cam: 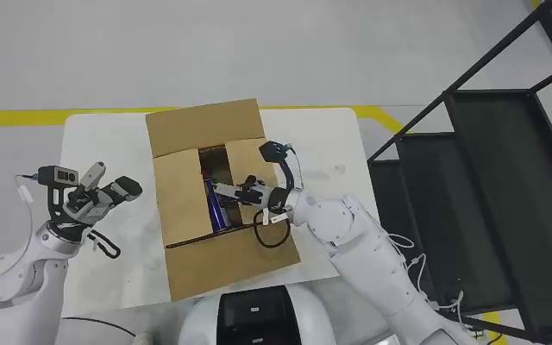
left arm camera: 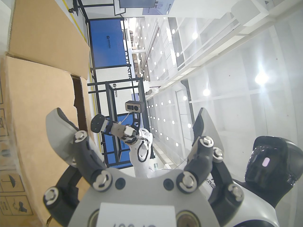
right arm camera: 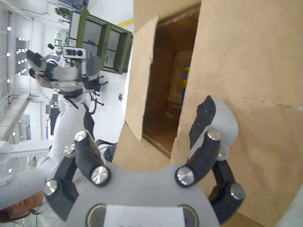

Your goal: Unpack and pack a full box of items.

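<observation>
An open cardboard box [cam: 203,129] stands in the middle of the white table [cam: 103,142], its end flaps folded outward and its side flaps lying inward over the opening. Inside lies a blue and yellow item [cam: 216,207], which the right wrist view shows deep in the box [right arm camera: 185,83]. My right gripper [cam: 231,191] is at the box opening, open, with one finger [right arm camera: 208,119] on the outside of a flap [right arm camera: 248,48] and the other clear of the flaps. My left gripper [cam: 108,191] hovers over the table left of the box, open and empty [left arm camera: 130,116], beside the box wall [left arm camera: 35,83].
A black stepped metal rack [cam: 466,172] stands off the table's right side. A yellow floor line [cam: 52,115] runs behind the table. Bare table surface lies to the left and right of the box.
</observation>
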